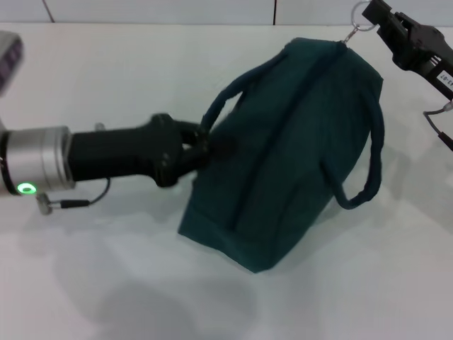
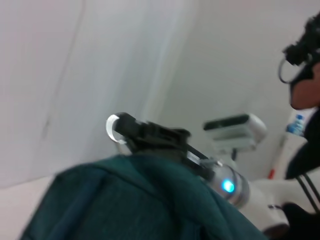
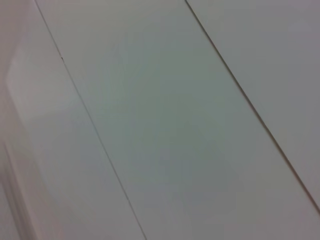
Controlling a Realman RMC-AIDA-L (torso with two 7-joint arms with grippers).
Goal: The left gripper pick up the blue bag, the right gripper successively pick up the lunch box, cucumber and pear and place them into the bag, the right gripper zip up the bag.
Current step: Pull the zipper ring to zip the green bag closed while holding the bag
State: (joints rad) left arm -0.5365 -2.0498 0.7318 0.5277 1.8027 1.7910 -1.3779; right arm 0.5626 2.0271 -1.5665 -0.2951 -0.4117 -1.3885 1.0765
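Observation:
The blue bag (image 1: 297,149) lies tilted on the white table (image 1: 106,85), its top seam drawn together. My left gripper (image 1: 205,150) is at the bag's near-left side, shut on one loop handle (image 1: 233,88). My right gripper (image 1: 375,18) is at the bag's far right end, shut on the ring zipper pull (image 1: 361,17), which is lifted off the bag's end. The left wrist view shows the bag (image 2: 125,200) with the right gripper (image 2: 125,131) holding the ring (image 2: 111,127) behind it. The lunch box, cucumber and pear are not in view.
The grey part at the far left is my left arm. A thin cable (image 1: 439,124) hangs by the right arm. The second handle (image 1: 364,177) hangs loose on the bag's right side. The right wrist view shows only pale panels.

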